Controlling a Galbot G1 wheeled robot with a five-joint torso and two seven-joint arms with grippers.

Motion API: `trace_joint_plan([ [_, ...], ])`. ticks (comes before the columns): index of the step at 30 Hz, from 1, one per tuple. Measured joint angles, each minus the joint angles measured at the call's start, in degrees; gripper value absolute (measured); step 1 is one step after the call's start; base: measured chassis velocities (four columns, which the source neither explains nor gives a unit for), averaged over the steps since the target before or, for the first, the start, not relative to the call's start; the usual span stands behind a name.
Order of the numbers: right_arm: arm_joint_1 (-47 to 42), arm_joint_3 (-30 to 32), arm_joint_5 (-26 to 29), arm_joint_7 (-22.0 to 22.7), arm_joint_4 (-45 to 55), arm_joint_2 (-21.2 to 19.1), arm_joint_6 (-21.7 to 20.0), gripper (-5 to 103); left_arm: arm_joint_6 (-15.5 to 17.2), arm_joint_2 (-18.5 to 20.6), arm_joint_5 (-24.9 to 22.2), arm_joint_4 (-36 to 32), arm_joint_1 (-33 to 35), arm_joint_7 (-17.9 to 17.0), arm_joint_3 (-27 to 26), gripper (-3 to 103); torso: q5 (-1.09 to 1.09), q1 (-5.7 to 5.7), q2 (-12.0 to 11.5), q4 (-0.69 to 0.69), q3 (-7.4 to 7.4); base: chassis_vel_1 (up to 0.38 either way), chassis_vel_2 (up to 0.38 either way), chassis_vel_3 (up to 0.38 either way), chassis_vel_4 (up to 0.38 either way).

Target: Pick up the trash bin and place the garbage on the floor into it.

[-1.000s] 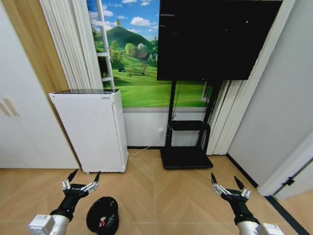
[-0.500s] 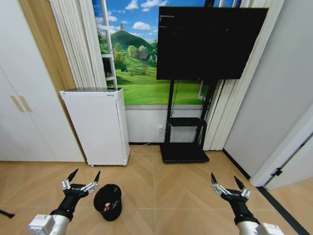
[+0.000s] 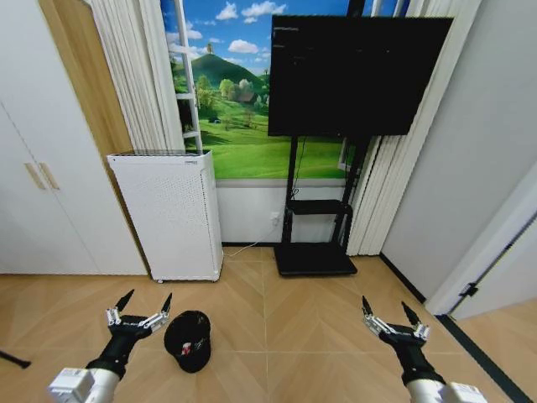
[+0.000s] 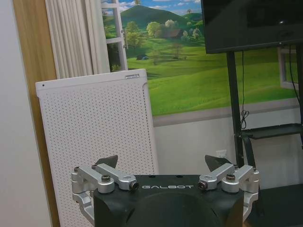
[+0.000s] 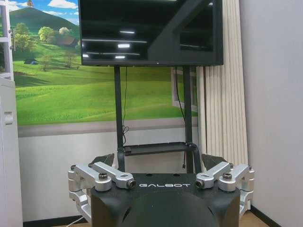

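Observation:
The trash bin (image 3: 188, 340), small, black and round, sits on the wood floor just right of my left gripper (image 3: 147, 300), its opening turned up toward the head camera. A red-and-white piece of garbage (image 3: 198, 347) shows inside the opening. My left gripper is open with nothing between its fingers and hangs a short way from the bin's rim without touching it. Far to the right, my right gripper (image 3: 385, 306) is open over bare floor. Each wrist view shows its own gripper open: the left gripper (image 4: 163, 163) and the right gripper (image 5: 158, 160).
A white perforated appliance (image 3: 172, 214) (image 4: 94, 142) stands against the wall behind the bin. A black TV on a stand (image 3: 315, 260) (image 5: 151, 149) is at the back centre, with curtains beside it. White cupboard doors (image 3: 42, 201) line the left. A thin dark object (image 3: 13, 359) lies at the left edge.
The whole head view has shifted, so the camera moved. The appliance and the bin sit farther right and higher in the picture. Both grippers stay open in the same pose.

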Motion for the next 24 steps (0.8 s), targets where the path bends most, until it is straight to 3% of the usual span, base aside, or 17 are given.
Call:
trace_joint_plan([
  [24, 0.0, 0.0, 0.0, 0.0, 0.0, 0.0, 0.0, 100, 0.0, 0.0, 0.0, 0.0, 0.0, 0.0, 0.0, 100, -0.02, -0.01, 0.0, 0.01, -0.01, 0.015, 0.015, -0.012, -0.012],
])
